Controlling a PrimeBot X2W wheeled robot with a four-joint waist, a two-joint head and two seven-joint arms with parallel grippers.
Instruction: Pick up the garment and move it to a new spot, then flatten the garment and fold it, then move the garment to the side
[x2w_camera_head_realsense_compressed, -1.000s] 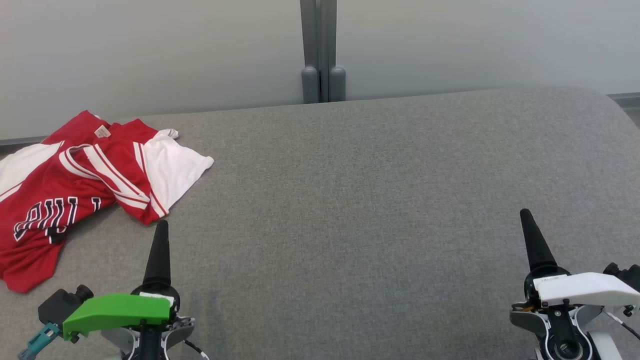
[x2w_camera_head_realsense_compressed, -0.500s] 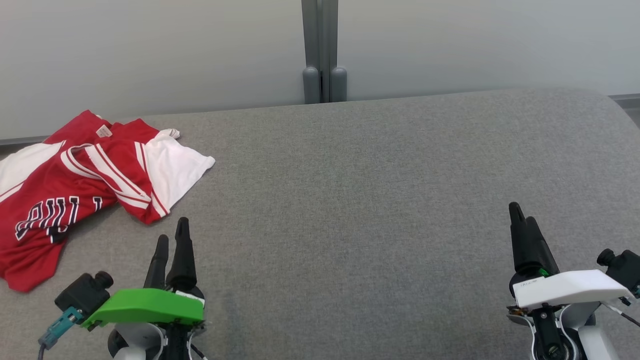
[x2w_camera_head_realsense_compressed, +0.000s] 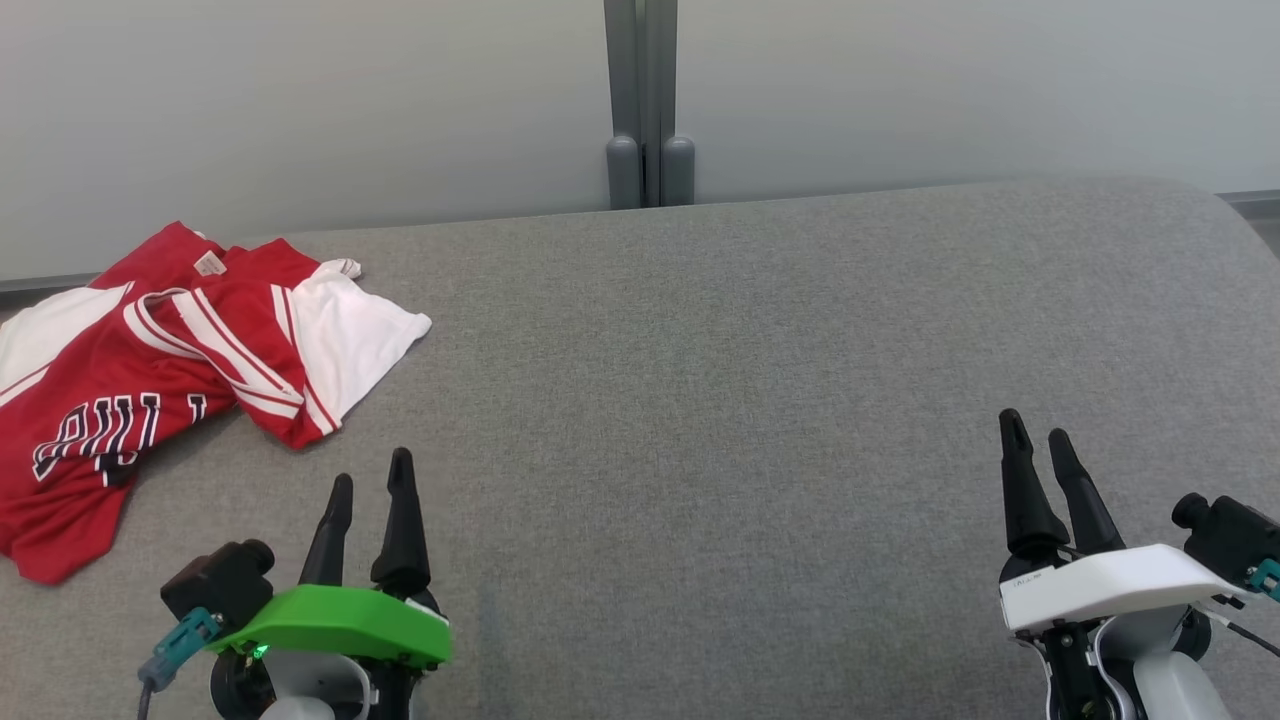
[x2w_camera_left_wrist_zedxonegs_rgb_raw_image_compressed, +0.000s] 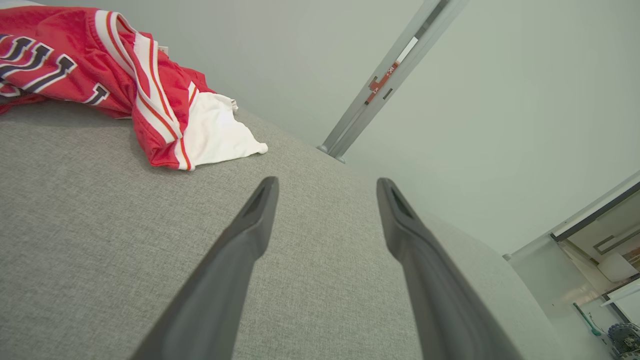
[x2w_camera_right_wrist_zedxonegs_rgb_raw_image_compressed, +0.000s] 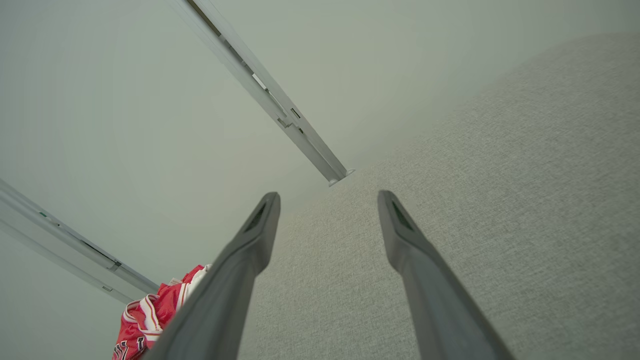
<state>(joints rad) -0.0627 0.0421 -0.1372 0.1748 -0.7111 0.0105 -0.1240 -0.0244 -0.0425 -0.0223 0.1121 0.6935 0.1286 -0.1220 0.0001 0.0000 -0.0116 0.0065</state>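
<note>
1. The left gripper (x2w_camera_head_realsense_compressed: 371, 468) is released: its 2 dark fingers (x2w_camera_left_wrist_zedxonegs_rgb_raw_image_compressed: 240, 250) stand parted with nothing between them, tips pointing up the head view over the grey fabric surface (x2w_camera_head_realsense_compressed: 700, 400).
2. The right gripper (x2w_camera_head_realsense_compressed: 1034, 425) is released too, its 2 fingers apart and empty, low at the right of the same surface.
3. Between the 2 grippers the fabric lies bare and wide. Its far edge runs along a pale wall (x2w_camera_head_realsense_compressed: 300, 100), and its far right corner rounds off.
4. The red-and-white jersey (x2w_camera_head_realsense_compressed: 150, 380) lies crumpled at the far left of the surface, up and to the left of the left gripper and apart from it. Its nearest striped fold is near the fingertips but not touching them. Part of it runs past the left edge of the head view.
5. A grey post (x2w_camera_head_realsense_compressed: 648, 100) with 2 rounded feet rises against the wall behind the middle of the far edge.
6. Dark, white-outlined lettering (x2w_camera_head_realsense_compressed: 110, 425) on the jersey is upside down in the head view and partly folded under, so it cannot be read whole. A small white neck tag (x2w_camera_head_realsense_compressed: 205, 263) and a red sticker (x2w_camera_left_wrist_zedxonegs_rgb_raw_image_compressed: 382, 82) on the post carry print too small to read.
</note>
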